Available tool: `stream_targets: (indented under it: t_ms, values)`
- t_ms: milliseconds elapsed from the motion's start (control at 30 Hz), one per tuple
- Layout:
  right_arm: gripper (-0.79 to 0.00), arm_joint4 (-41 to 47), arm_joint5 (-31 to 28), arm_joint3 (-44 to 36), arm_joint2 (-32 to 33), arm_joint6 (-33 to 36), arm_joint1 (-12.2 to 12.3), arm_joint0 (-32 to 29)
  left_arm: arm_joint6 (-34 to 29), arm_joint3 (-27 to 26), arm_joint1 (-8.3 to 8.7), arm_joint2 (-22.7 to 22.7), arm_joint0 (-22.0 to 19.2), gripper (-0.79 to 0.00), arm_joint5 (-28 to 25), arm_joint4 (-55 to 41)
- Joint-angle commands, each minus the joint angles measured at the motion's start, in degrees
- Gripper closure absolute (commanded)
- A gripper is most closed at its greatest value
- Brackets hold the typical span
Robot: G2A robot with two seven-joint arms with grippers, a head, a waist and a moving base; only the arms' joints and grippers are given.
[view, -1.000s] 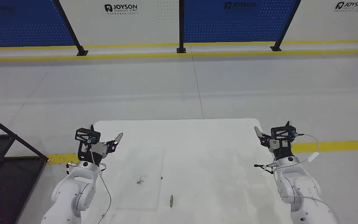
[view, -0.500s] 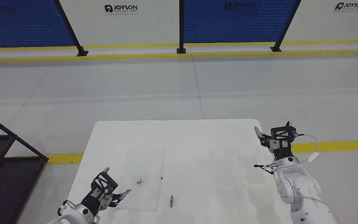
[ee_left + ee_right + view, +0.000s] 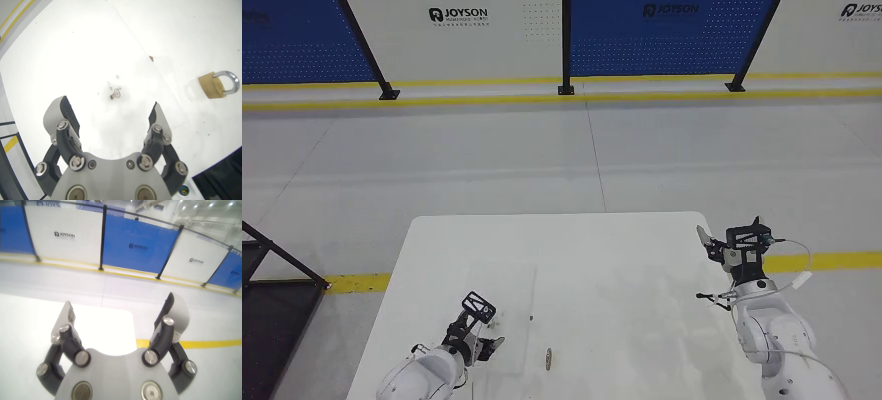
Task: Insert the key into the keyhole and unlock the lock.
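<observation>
**Open left gripper sits by the key, lock close by**

On the left side of the white table (image 3: 622,250), near the front edge, is the left gripper (image 3: 491,331). Its two fingers are spread wide apart and hold nothing. In the left wrist view, the left gripper (image 3: 109,101) points down at the table top, and its black ridged pads (image 3: 69,111) are bare.

The small silver key (image 3: 116,94) stands up from the table, just ahead of the gap between those fingers. Nothing touches it. A few tiny dark marks dot the table around it.

A little more to the right is a small brown speck (image 3: 151,58).

Next comes the lock (image 3: 212,87). It is a gold padlock with a silver loop, and it stands upright, apart from the key. The loop looks pushed in at both ends. In the top view the lock (image 3: 548,357) is near the front edge, just right of the left gripper.

Far over by the right edge of the table is the right gripper (image 3: 710,243), well apart from the key and lock. Its fingers (image 3: 168,306) are spread open too, with nothing between them.
</observation>
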Motion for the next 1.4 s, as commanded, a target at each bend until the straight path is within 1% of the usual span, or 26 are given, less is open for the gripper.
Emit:
stream_targets:
  t_ms: [0, 100, 133, 233, 300, 567, 600, 667, 767, 900, 967, 1000, 1033, 1067, 1200, 1300, 1333, 1367]
  values:
    - [-0.785, 0.0, 0.0, 0.0, 0.0, 0.0, 0.0, 0.0, -2.4, 1.6, -0.29, 1.9, -2.1, -0.379, 2.1, 0.1]
    - [-0.785, 0.0, 0.0, 0.0, 0.0, 0.0, 0.0, 0.0, -3.7, 2.9, -0.56, 3.5, -3.7, -0.406, 3.7, 0.2]
    - [-0.785, 0.0, 0.0, 0.0, 0.0, 0.0, 0.0, 0.0, -4.0, 3.1, -0.63, 3.9, -4.1, -0.434, 4.1, 0.0]
    - [-0.785, 0.0, 0.0, 0.0, 0.0, 0.0, 0.0, 0.0, -4.9, 4.0, -0.78, 4.7, -5.0, -0.443, 5.1, 0.0]
    - [-0.785, 0.0, 0.0, 0.0, 0.0, 0.0, 0.0, 0.0, -5.1, 4.5, -0.85, 5.1, -5.5, -0.413, 5.5, 0.1]
    - [-0.785, 0.0, 0.0, 0.0, 0.0, 0.0, 0.0, 0.0, -4.1, 6.5, -1.05, 5.3, -6.8, -0.363, 6.8, -1.9]
    - [-0.785, 0.0, 0.0, 0.0, 0.0, 0.0, 0.0, 0.0, -4.0, 6.7, -1.06, 5.3, -6.9, -0.345, 6.8, -2.1]
    - [-0.785, 0.0, 0.0, 0.0, 0.0, 0.0, 0.0, 0.0, -3.9, 6.9, -1.06, 5.3, -7.1, -0.277, 6.8, -2.2]
    - [-0.785, 0.0, 0.0, 0.0, 0.0, 0.0, 0.0, 0.0, -3.8, 7.2, -1.07, 5.5, -7.3, -0.274, 6.7, -2.1]
    - [-0.785, 0.0, 0.0, 0.0, 0.0, 0.0, 0.0, 0.0, -3.6, 7.7, -1.09, 5.7, -7.7, -0.206, 6.8, -2.0]
    - [-0.785, 0.0, 0.0, 0.0, 0.0, 0.0, 0.0, 0.0, -3.5, 7.8, -1.1, 5.8, -7.7, -0.206, 7.0, -1.9]
    - [-0.785, 0.0, 0.0, 0.0, 0.0, 0.0, 0.0, 0.0, -3.2, 7.7, -1.1, 5.8, -7.7, -0.157, 7.0, -2.0]
    - [-0.785, 0.0, 0.0, 0.0, 0.0, 0.0, 0.0, 0.0, -3.1, 7.8, -1.09, 5.8, -7.7, -0.135, 7.0, -2.0]
    - [-0.785, 0.0, 0.0, 0.0, 0.0, 0.0, 0.0, 0.0, -3.0, 7.8, -1.08, 5.7, -7.6, -0.12, 7.0, -2.0]
    - [-0.785, 0.0, 0.0, 0.0, 0.0, 0.0, 0.0, 0.0, -2.9, 7.6, -1.03, 5.4, -7.5, -0.105, 7.1, -2.1]
    - [-0.785, 0.0, 0.0, 0.0, 0.0, 0.0, 0.0, 0.0, -2.7, 7.3, -0.99, 5.2, -7.4, -0.037, 7.1, -2.1]
    - [-0.785, 0.0, 0.0, 0.0, 0.0, 0.0, 0.0, 0.0, -2.7, 7.2, -0.98, 5.1, -7.3, 0.0, 7.0, -2.1]
    - [-0.785, 0.0, 0.0, 0.0, 0.0, 0.0, 0.0, 0.0, -2.6, 7.0, -0.95, 5.0, -7.2, 0.0, 7.0, -2.2]
